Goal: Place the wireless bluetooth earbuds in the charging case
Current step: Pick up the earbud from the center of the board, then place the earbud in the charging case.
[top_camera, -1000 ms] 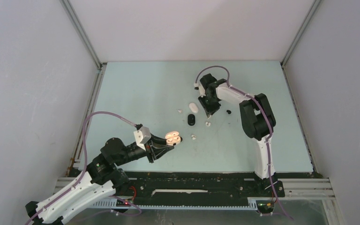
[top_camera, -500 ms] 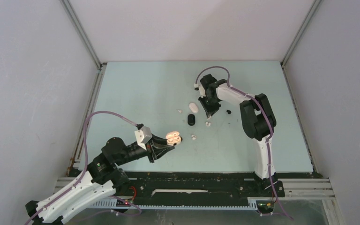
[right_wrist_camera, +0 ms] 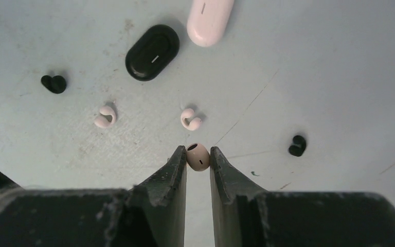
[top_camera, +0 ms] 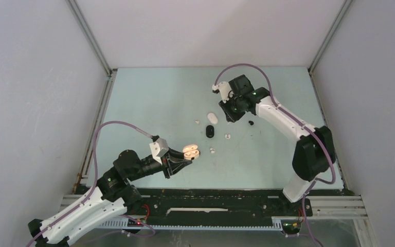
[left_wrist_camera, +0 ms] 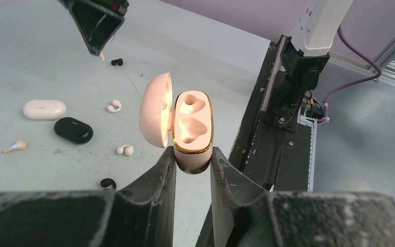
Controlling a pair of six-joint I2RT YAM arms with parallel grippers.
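Right gripper (right_wrist_camera: 198, 153), jaws clamped on a small beige rounded earbud (right_wrist_camera: 199, 158), with a black pebble-shaped case (right_wrist_camera: 152, 52) at its 11 o'clock and a white pebble-shaped case (right_wrist_camera: 209, 20) at 12 o'clock; left gripper (left_wrist_camera: 192, 153), jaws clamped on an open beige gold-rimmed charging case (left_wrist_camera: 193, 123), lid at 9 o'clock.

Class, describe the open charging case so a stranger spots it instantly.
Find the left gripper by the table's near edge. It clamps a beige case. Unlike the closed white case and black case, its lid stands open, sockets empty.
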